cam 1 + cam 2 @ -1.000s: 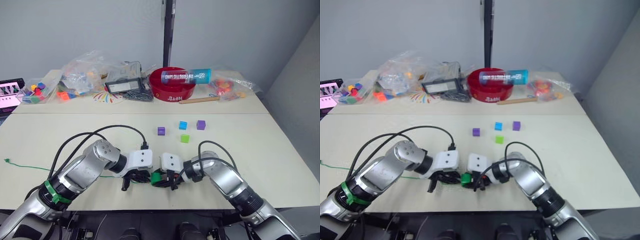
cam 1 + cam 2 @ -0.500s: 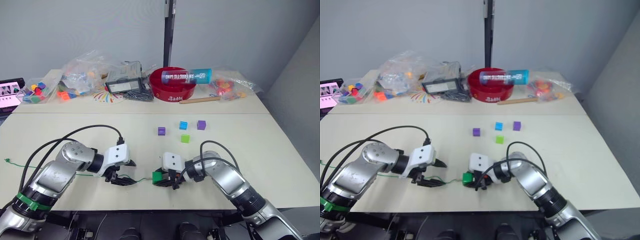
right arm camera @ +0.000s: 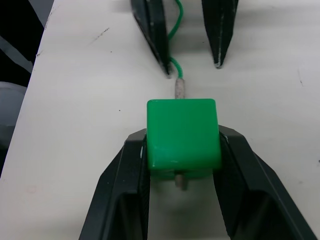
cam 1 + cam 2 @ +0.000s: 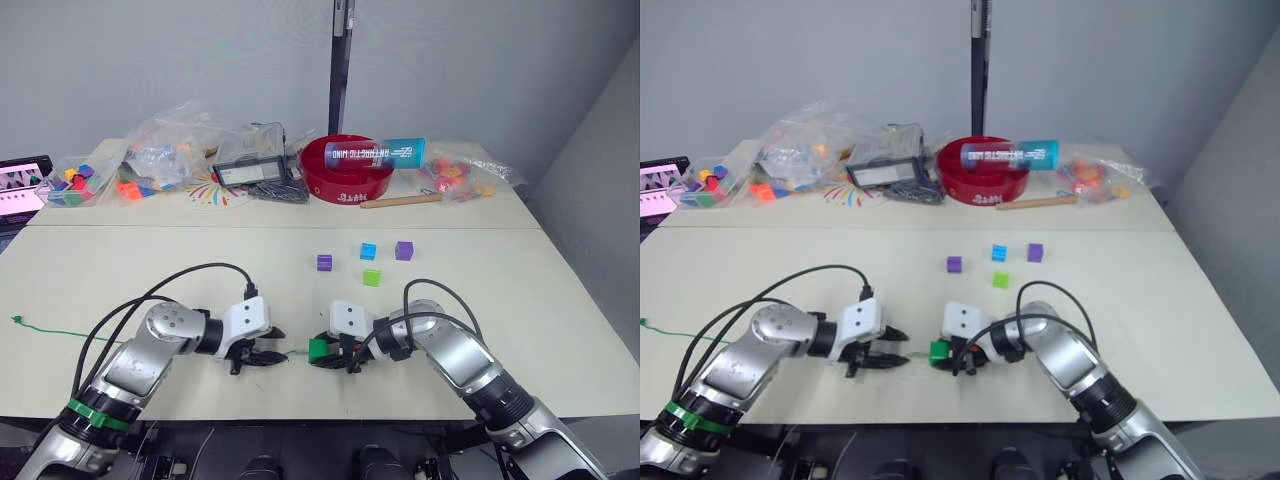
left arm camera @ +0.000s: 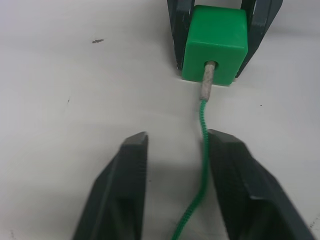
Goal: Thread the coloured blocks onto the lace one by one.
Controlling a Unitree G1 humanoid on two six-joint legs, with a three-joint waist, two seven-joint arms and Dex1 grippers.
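At the far edge of the surface point(image 4: 560, 330) we see bags of toy pieces point(image 4: 150, 150) and a red bowl point(image 4: 350, 170). Four blocks sit mid-surface: purple block point(image 4: 324, 262), blue block point(image 4: 368, 251), second purple block point(image 4: 403, 250), light green block point(image 4: 371, 277). Our right gripper point(image 3: 181, 150) clamps the dark green block point(image 3: 183, 137) near the front edge. The lace point(image 5: 202, 150) runs crosswise, its pale tip point(image 5: 207, 80) through the block. Our left gripper point(image 5: 177, 145) is spread apart, straddling the lace.

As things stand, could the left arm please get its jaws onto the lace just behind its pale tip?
Probably yes: the left gripper is open, and the lace already runs between its jaws on bare table, short of the dark green block.
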